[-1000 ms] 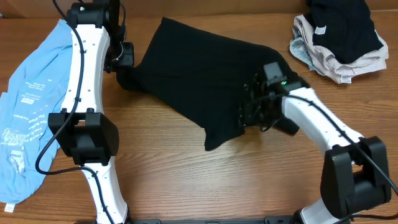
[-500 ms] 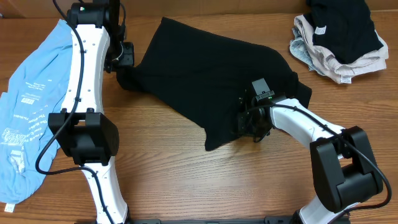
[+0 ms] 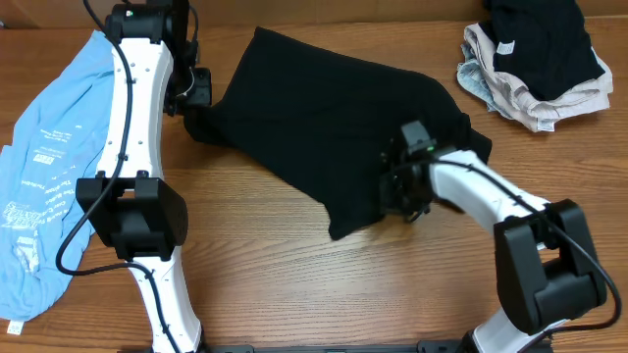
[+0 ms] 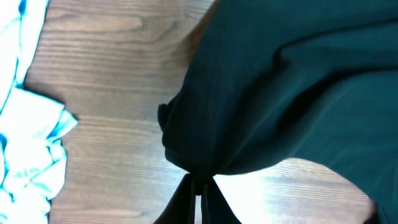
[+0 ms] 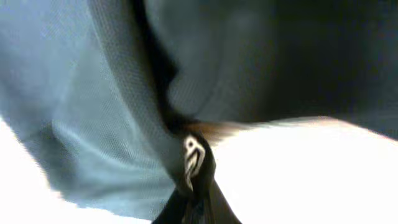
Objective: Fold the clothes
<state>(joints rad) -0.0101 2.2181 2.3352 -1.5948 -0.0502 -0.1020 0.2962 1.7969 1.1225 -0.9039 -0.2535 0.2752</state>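
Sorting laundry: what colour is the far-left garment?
The garment is light blue with white print; overhead view best.

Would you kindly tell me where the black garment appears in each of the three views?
Overhead: black garment spread across the middle of the picture.
Left wrist: it fills the upper right, bunched down into the left claw at bottom centre.
Right wrist: it fills the top and left, looking greyish, pinched in the right claw.
Shared landmark: the wooden table, washed out white in the right wrist view.
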